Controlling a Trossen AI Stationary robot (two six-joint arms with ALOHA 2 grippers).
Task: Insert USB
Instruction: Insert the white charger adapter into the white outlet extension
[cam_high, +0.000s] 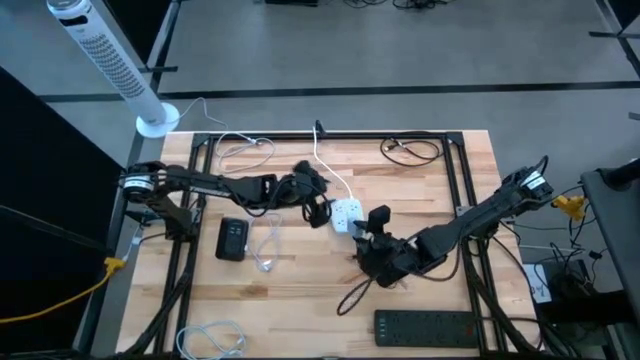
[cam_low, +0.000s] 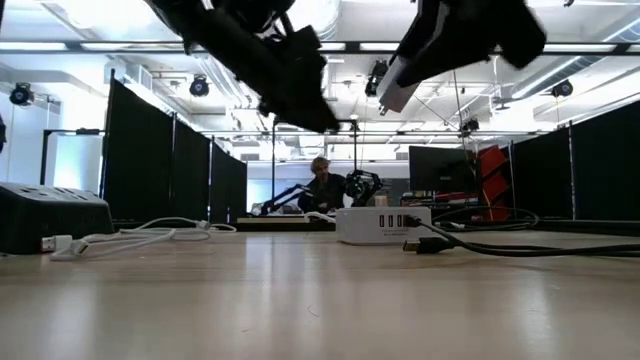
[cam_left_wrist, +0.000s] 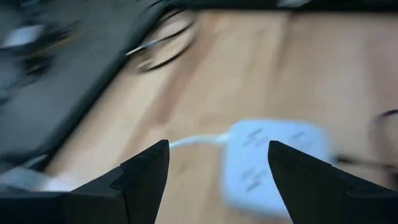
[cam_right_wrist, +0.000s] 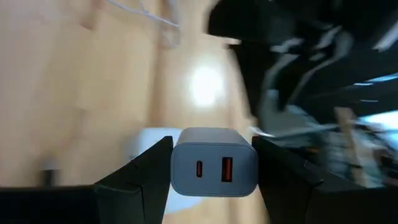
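Observation:
A white multi-port charging hub (cam_high: 347, 214) lies flat on the wooden table, also seen in the low view (cam_low: 383, 225) and, blurred, in the left wrist view (cam_left_wrist: 273, 162). A black USB plug (cam_low: 420, 245) with its cable lies at the hub's front; whether it sits in a port I cannot tell. My right gripper (cam_high: 378, 224) hovers just right of the hub, shut on a small grey wall charger (cam_right_wrist: 214, 169). My left gripper (cam_high: 321, 208) hangs open just left of the hub, above the table, its fingers (cam_left_wrist: 146, 174) holding nothing. My right gripper pinches the grey charger by two opposite sides (cam_right_wrist: 177, 171) between its two fingers (cam_right_wrist: 146, 171). The charger's face with two ports looks back toward the wrist. The fingers slant downward from the table's right side. The charger (cam_low: 395, 95) hangs well clear of the table.
A black power brick (cam_high: 232, 240) and a thin white cable (cam_high: 265, 250) lie left of centre. A black power strip (cam_high: 425, 327) sits at the near edge, a white cable coil (cam_high: 215, 340) near left, a black cable coil (cam_high: 412, 150) far right. A person sits beyond the table (cam_low: 322, 180).

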